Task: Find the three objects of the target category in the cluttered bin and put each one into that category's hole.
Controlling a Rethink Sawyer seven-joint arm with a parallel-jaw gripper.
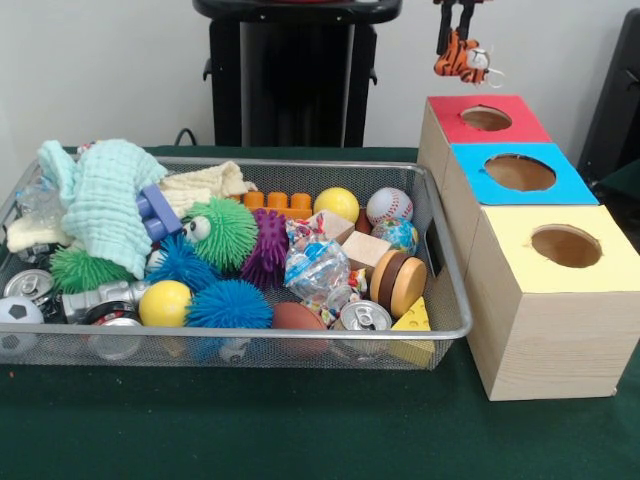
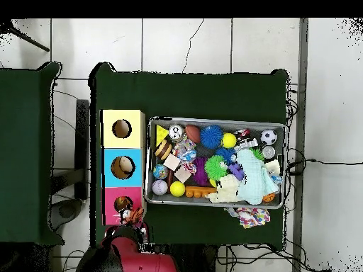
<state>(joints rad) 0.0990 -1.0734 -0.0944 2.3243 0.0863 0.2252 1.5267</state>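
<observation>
The tool [image 1: 458,25] is hanging at the top of the front view, clamped on a tiger toy [image 1: 462,58] that is dangling above the red box [image 1: 448,120] and its round hole [image 1: 486,118]. In the overhead view the tool [image 2: 128,225] is sitting just beside the red box [image 2: 110,202], at the end of the row nearest the arm. The blue box [image 1: 560,185] is standing next in line, touching the red one, and the yellow box [image 1: 520,250] is closing the row; each is showing one round hole on top. All three are resting on the green desk [image 1: 300,430], just beside the wire bin [image 1: 440,290]. The bin is holding a crowded heap: a pale green cloth [image 1: 105,200] is lying over the left part, a green spiky ball [image 1: 222,232] with eyes is sitting beside a purple one [image 1: 268,245], and blue spiky balls [image 1: 228,303] are lying toward the front. A yellow ball [image 1: 165,302] is resting near the cans [image 1: 365,317], a baseball [image 1: 389,205] is sitting at the back right, and a wooden cube [image 1: 364,248] is lying next to stacked wooden discs [image 1: 398,282]. A soccer ball [image 1: 18,312] is sitting at the left front corner. Outside the bin, in the overhead view, a patterned cloth [image 2: 251,216] is lying on the desk.
</observation>
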